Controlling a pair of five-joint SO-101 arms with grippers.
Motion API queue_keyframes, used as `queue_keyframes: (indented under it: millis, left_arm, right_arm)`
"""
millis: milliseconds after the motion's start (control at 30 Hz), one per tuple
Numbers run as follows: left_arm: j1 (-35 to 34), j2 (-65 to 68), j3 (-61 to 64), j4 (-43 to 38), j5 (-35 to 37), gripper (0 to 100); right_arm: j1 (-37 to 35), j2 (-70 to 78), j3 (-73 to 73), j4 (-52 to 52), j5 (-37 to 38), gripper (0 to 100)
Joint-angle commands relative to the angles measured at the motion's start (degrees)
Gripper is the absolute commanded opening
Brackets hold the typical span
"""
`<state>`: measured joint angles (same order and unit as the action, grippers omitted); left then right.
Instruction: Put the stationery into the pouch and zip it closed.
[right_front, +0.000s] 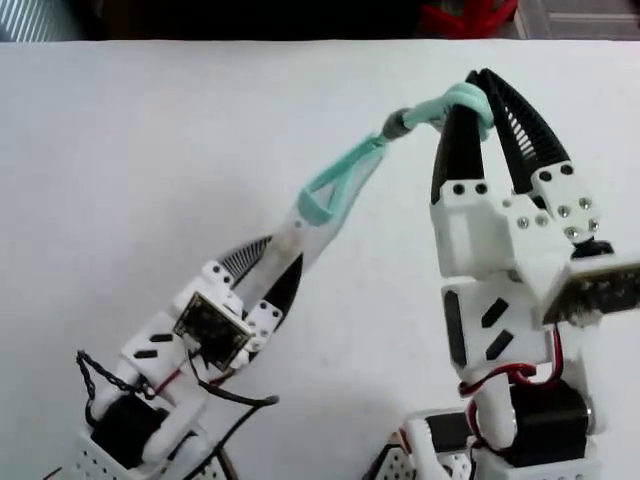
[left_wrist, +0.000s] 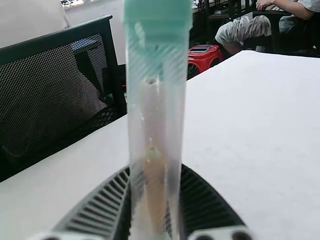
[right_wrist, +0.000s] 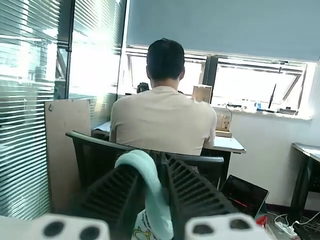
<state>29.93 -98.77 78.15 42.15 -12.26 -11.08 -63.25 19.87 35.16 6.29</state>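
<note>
The left tool (right_front: 292, 243) is pressed together on the lower body of the clear, teal-trimmed pouch (right_front: 335, 185) and holds it off the worktop (right_front: 150, 150), apparently to anchor it. Just beyond the tool's tips, inside the clear wall, stands a pale, stick-like piece of stationery (left_wrist: 150, 115) with something yellowish beneath it. Farther out, the right tool (right_front: 478, 88) pinches the pouch's teal strap loop, probably to stretch the pouch taut for zipping. A small print on something white behind the loop cannot be read.
</note>
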Motion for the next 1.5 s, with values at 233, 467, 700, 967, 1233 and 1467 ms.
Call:
queue_keyframes:
  millis: [233,467,700,967,1233,1467]
  left_arm:
    - [-0.5,1.0,6.6,-7.5,-2.0,2]
    - [-0.5,1.0,6.5,-7.6,-2.0,2]
    - [-0.4,1.0,6.7,-7.6,-2.3,2]
    - [0.3,1.0,11.1,-12.4,-6.2,2]
    - [-2.1,1.2,11.4,-15.6,-6.5,2]
    - [-4.7,17.0,3.9,-20.6,-4.6,2]
  right_arm:
    - [-9.8,10.2,-31.3,14.2,-3.5,1.9]
    - [-21.3,23.3,-46.5,32.3,-3.6,1.9]
    - [-33.7,25.6,-48.3,38.0,-9.5,1.9]
    - [-42.2,26.1,-48.4,32.9,-9.9,1.9]
    - [-56.7,36.3,-48.5,34.8,-9.5,1.9]
    - [-56.7,40.6,-48.4,40.9,-1.6,1.9]
